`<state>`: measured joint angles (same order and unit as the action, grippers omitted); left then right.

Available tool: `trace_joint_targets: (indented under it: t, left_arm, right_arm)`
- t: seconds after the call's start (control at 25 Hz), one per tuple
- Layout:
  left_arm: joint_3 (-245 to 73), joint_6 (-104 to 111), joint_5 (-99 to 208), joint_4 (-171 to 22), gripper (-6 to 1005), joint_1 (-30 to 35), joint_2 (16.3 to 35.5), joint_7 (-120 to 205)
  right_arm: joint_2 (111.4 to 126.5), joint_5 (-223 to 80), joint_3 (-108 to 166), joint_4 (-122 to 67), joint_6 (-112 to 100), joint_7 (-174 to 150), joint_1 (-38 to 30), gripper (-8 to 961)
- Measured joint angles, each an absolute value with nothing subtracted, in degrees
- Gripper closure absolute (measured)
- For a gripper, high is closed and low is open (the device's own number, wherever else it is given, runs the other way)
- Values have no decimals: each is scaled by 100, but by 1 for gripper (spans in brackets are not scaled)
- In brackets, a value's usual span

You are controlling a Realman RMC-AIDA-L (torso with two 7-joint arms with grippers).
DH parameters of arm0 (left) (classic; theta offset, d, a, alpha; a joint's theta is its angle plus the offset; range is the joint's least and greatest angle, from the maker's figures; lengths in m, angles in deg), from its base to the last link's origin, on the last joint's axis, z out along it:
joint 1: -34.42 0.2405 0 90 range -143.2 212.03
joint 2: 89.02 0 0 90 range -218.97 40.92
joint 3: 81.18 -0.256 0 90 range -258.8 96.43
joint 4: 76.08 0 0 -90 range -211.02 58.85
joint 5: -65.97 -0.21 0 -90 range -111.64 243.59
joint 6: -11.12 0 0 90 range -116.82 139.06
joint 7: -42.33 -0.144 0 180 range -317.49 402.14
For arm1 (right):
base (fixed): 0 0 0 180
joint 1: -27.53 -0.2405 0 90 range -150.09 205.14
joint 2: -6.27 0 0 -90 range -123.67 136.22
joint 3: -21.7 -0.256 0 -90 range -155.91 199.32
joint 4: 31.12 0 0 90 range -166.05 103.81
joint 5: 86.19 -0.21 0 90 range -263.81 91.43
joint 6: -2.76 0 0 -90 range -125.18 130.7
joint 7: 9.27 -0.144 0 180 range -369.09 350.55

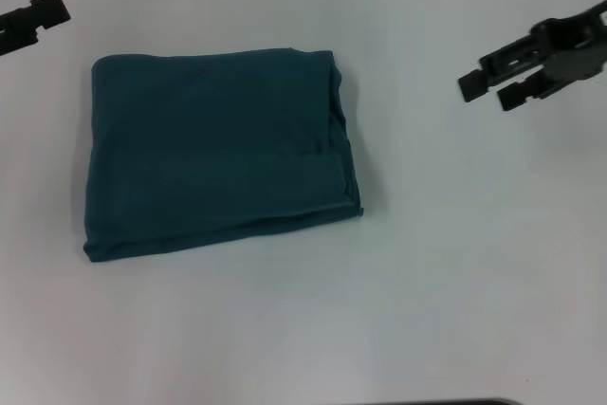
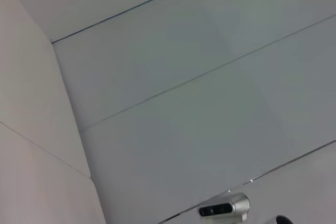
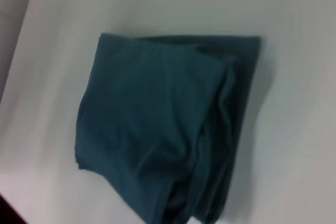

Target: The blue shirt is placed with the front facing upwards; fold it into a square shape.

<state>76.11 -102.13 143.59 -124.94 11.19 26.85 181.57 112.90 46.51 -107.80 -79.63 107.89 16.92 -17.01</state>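
Note:
The blue shirt (image 1: 218,149) lies on the white table as a folded, roughly square bundle left of centre, with layered edges along its right side. The right wrist view shows the same folded shirt (image 3: 163,129) from above. My left gripper (image 1: 28,9) sits at the far upper left, off the shirt, its two fingers apart and holding nothing. At the upper right, well away from the shirt, my right gripper (image 1: 486,88) hangs with its fingers apart and empty. No lettering or neck shows on the bundle.
The white table (image 1: 455,263) surrounds the shirt. The left wrist view shows only pale wall and ceiling panels (image 2: 173,77) and a small camera-like device (image 2: 226,206) near its lower edge.

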Motion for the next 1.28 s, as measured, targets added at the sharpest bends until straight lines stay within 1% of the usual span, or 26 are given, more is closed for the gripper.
trace_joint_targets:
  t: [0.12,0.4,0.6,0.92,1.2,1.28]
  left_arm:
    - [7612,-10230,14362,-12510,213,1108,2678,18157]
    - [7620,-10226,14368,-12527,214,1034,2672,18137]
    - [7643,-10190,14368,-12500,214,991,2696,18107]
    - [7658,-10084,14368,-12478,214,939,2715,18102]
    - [7630,-9940,14367,-12469,214,895,2717,18064]
    - [7618,-9905,14366,-12468,214,890,2716,18045]
  right_arm:
    - [11306,4705,-10739,-7699,10825,1536,-1980,48]
    - [11483,4702,-10600,-7292,10522,1016,-2236,65]
    - [11701,4447,-10572,-6466,9474,1201,-2358,73]
    - [12092,4377,-10568,-6081,7811,1623,-2445,84]
    - [12308,4133,-10510,-5471,7359,1721,-2631,95]
    - [12347,4129,-10498,-5455,7330,1715,-2649,98]
